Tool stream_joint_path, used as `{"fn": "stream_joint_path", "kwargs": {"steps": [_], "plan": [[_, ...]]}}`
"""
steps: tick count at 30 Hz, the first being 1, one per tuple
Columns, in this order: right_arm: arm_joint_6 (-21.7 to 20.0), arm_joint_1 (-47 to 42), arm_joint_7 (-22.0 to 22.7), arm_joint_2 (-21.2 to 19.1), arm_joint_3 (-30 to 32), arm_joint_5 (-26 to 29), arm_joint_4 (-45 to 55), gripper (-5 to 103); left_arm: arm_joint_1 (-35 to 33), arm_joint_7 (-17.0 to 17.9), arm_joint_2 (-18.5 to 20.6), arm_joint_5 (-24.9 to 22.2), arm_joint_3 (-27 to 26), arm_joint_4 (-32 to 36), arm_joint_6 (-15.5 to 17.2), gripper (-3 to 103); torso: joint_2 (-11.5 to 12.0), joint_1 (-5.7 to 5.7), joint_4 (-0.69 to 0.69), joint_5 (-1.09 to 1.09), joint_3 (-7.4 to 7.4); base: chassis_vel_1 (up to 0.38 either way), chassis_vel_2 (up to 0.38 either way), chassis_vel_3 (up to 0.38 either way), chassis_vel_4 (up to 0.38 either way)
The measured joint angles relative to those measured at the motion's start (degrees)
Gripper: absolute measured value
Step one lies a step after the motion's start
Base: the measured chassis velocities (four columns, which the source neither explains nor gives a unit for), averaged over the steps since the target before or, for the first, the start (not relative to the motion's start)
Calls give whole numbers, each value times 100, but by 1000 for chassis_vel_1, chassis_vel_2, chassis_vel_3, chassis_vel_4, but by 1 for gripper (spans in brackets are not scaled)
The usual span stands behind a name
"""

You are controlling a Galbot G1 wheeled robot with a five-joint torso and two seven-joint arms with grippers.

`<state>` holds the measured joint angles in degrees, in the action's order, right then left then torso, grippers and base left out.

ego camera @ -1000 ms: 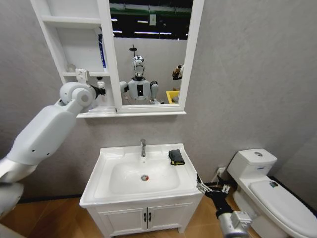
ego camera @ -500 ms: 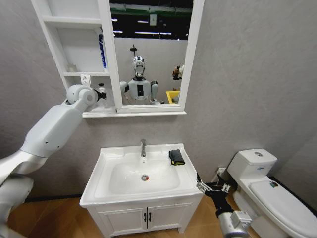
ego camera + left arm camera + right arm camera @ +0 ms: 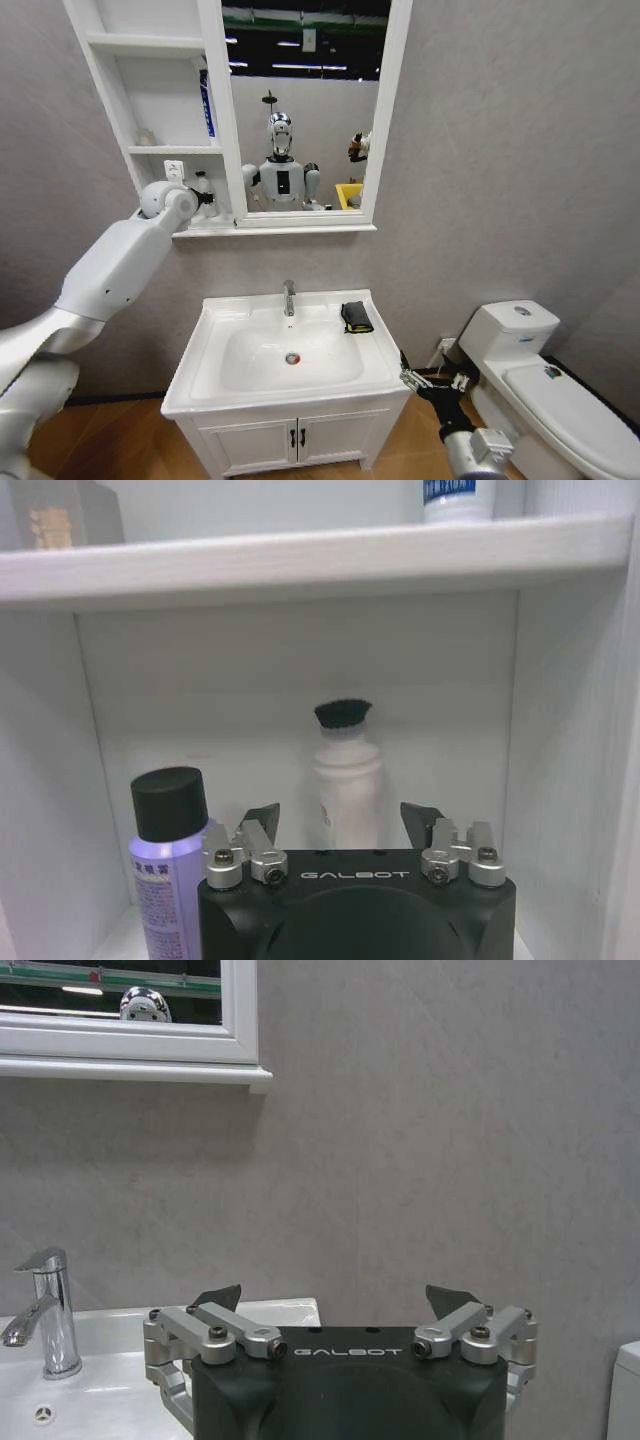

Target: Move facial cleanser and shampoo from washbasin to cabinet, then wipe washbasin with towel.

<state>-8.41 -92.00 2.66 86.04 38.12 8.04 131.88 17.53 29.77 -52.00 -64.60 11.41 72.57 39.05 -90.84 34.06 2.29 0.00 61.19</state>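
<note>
Cabinet [image 3: 160, 100] on wall above washbasin [image 3: 285, 352] | L end effector [image 3: 340, 825] at lowest shelf, jaws apart, empty, white bottle [image 3: 347, 780] standing just beyond, purple bottle [image 3: 168, 865] beside | R end effector [image 3: 335, 1305] low by basin's right corner, open, idle | towel [image 3: 356, 316] on basin rim right of tap [image 3: 289, 297]

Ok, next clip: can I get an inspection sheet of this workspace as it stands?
Surface: washbasin bowl bare, tap at the back rim.
Job's things: towel folded on the basin's right rim; white bottle upright on the cabinet bottom shelf.
Clutter: purple spray can beside that bottle; blue-labelled tube one shelf up.
Grippers: left gripper open, empty, just short of the white bottle; right gripper open, low beside the basin.
Cables: one at the wall socket beside the toilet.
Surroundings: mirror, toilet, grey wall.
</note>
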Motion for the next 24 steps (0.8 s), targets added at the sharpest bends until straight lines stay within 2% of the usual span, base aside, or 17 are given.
{"fn": "stream_joint_path", "kwargs": {"steps": [3, 4, 6, 7, 10, 11, 13, 14, 15, 16, 17, 18, 19, 21, 22, 23, 24], "plan": [[-9, 13, 2, 10, -16, -8, 20, 100, -124, 52, 108, -3, -243, 309, -16, 80, 0, 0, 2, 1, 0, 0, 0, 0, 0], [-9, 13, 2, 10, -16, -8, 20, 100, -124, 52, 108, -3, -243, 309, -16, 80, 0, 0, 2, 1, 0, 0, 0, 0, 0], [-14, 9, 3, 12, -12, -10, 29, 100, -384, 299, 318, -146, -553, 898, -4, 90, 0, 1, 2, 0, 0, 0, 0, 0, 0], [-14, 9, 3, 12, -12, -10, 29, 100, -384, 299, 318, -146, -553, 898, -4, 90, 0, 1, 2, 0, 0, 0, 0, 0, 0], [-23, 7, 13, 19, -27, -18, 47, 100, -1277, 722, 881, -357, -1189, 2246, -17, 100, 0, 0, 0, -4, 0, 0, 0, 0, 0], [-23, 7, 13, 19, -27, -18, 47, 100, -1277, 722, 881, -357, -1189, 2246, -17, 100, 0, 0, 0, -4, 0, 0, 0, 0, 0], [-96, 23, 63, 54, -93, -31, 89, 100, -2197, 968, 1254, -388, -1660, 3355, -196, 100, -1, -2, -3, 3, -2, 0, 0, 0, 0], [-147, 29, 70, 63, -116, -32, 114, 100, -2630, 1109, 1350, -389, -1886, 3739, -277, 100, -1, -2, 0, 0, -1, 0, 0, 0, 0], [-147, 29, 70, 63, -116, -32, 114, 100, -2630, 1109, 1350, -389, -1886, 3739, -277, 100, -1, -2, 0, 0, -1, 0, 0, 0, 0], [-201, 45, 76, 56, -138, -34, 137, 100, -3156, 1221, 1416, -311, -2262, 4155, -348, 100, 0, -1, 3, -4, -1, 0, 0, 0, 0], [-235, 76, 77, 41, -157, -34, 152, 100, -3679, 1218, 1433, -152, -2646, 4480, -403, 100, -1, -1, 4, 4, -1, 0, 0, 0, 0], [-275, 122, 82, 16, -165, -35, 164, 100, -4418, 1084, 1411, 176, -3102, 4823, -498, 100, -1, -2, 0, 4, -1, 0, 0, 0, 0], [-275, 122, 82, 16, -165, -35, 164, 100, -4418, 1084, 1411, 176, -3102, 4823, -498, 100, -1, -2, 0, 4, -1, 0, 0, 0, 0], [-338, 190, 97, -15, -187, -24, 205, 100, -5782, 604, 1172, 985, -3808, 5293, -741, 100, -1, 0, 0, -7, -1, 0, 0, 0, 0], [-376, 218, 109, -34, -189, -10, 229, 100, -6464, 273, 982, 1439, -4155, 5448, -949, 100, -1, 0, 0, -1, -1, 0, 0, 0, 0], [-412, 225, 117, -51, -190, 8, 249, 100, -7286, -187, 636, 2153, -4595, 5573, -1280, 100, -1, -1, 2, 2, -1, 0, 0, 0, 0], [-412, 225, 117, -51, -190, 8, 249, 100, -7286, -187, 636, 2153, -4595, 5573, -1280, 100, -1, -1, 2, 2, -1, 0, 0, 0, 0]]}}
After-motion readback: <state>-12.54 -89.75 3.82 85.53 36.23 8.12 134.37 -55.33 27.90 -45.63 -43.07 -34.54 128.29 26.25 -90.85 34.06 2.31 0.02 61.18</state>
